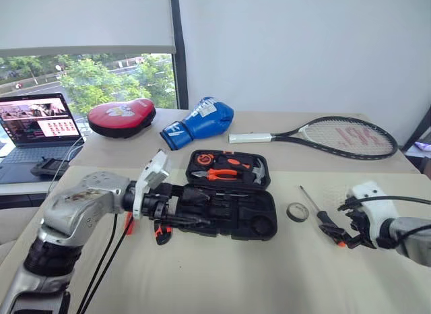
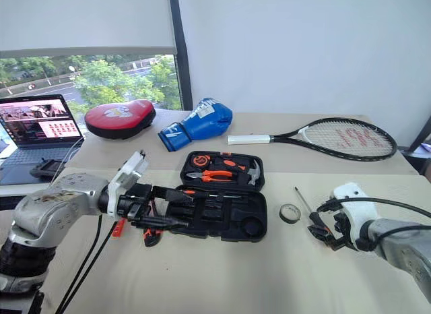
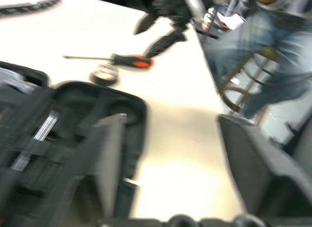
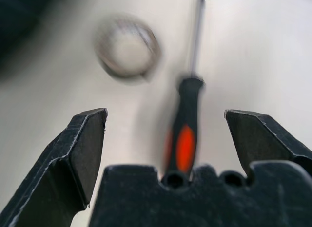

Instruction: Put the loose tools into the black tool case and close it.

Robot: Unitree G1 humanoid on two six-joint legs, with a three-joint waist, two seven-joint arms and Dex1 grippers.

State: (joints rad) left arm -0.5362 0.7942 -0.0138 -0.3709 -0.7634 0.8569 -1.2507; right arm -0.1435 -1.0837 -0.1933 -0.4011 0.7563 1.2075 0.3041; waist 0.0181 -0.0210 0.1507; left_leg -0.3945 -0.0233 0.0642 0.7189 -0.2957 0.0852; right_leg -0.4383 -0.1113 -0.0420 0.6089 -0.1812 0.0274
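Here the screwdriver (image 4: 184,134) lies lengthwise between the right tool's (image 4: 165,139) spread fingers, shaft pointing away

Bright, even daylight from the window (image 1: 87,75) at far left; outdoor view slightly blown out. Soft, faint shadows on the table (image 1: 222,273). Head views sharp, mild softness toward edges. Left wrist view heavily motion-blurred, tabletop glare washed white. Right wrist view blurred too: tape roll (image 4: 127,47) and screwdriver (image 4: 185,129) smeared, near fingers (image 4: 80,144) sharper.
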